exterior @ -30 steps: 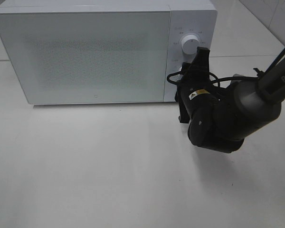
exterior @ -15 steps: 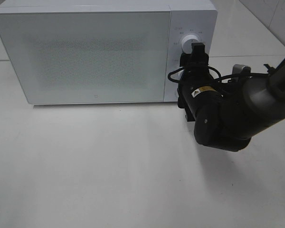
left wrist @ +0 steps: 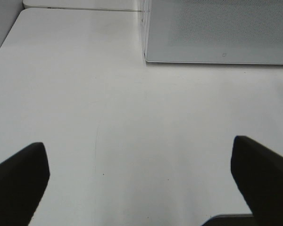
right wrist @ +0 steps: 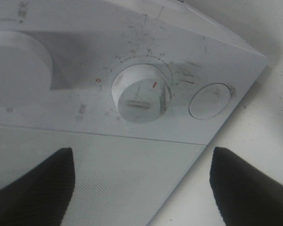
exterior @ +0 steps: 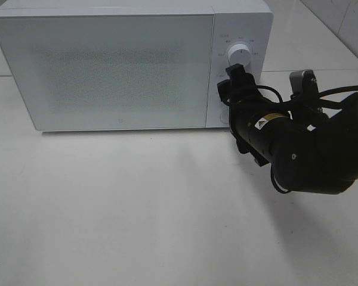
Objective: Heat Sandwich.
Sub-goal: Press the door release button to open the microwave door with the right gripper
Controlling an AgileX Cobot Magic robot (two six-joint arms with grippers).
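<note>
1. Sandwich: not in view in any camera. The microwave (exterior: 241,24) stands on the desk (exterior: 137,202) with its door (exterior: 107,71) shut. The door window is frosted, so I cannot tell whether the sandwich is inside.
2. My right pincer (right wrist: 141,160) is up at the control panel, just below the upper dial (exterior: 239,55). The wrist view looks straight at the lower dial (right wrist: 141,94), with a round button (right wrist: 210,100) just beside it.
3. The right pincer's jaws are apart. Both fingers (right wrist: 35,188) sit short of the panel, one to each side of the lower dial, touching nothing and holding nothing.
4. My left pincer (left wrist: 139,155) hangs over bare desk near the microwave's front corner, jaws wide apart and empty. It has no part in this step.
5. Step in hand, by my judgement: the dial stage of heating. With the door shut, loading looks finished, though that is unconfirmed given item 1.
6. I cannot read the lower dial's pointer against its scale, so I cannot tell whether a time is set.
7. The next move, if the time is not yet set:
   - Advance until the fingers bracket the dial's rim, centred on it.
   - Close firmly on the rim.
   - Roll the wrist about the dial's own axis.
8. Caution: a grip off the dial's centre would likely slip on the smooth white knob. The button sits close by, so I must keep the finger on that side clear of it.
</note>
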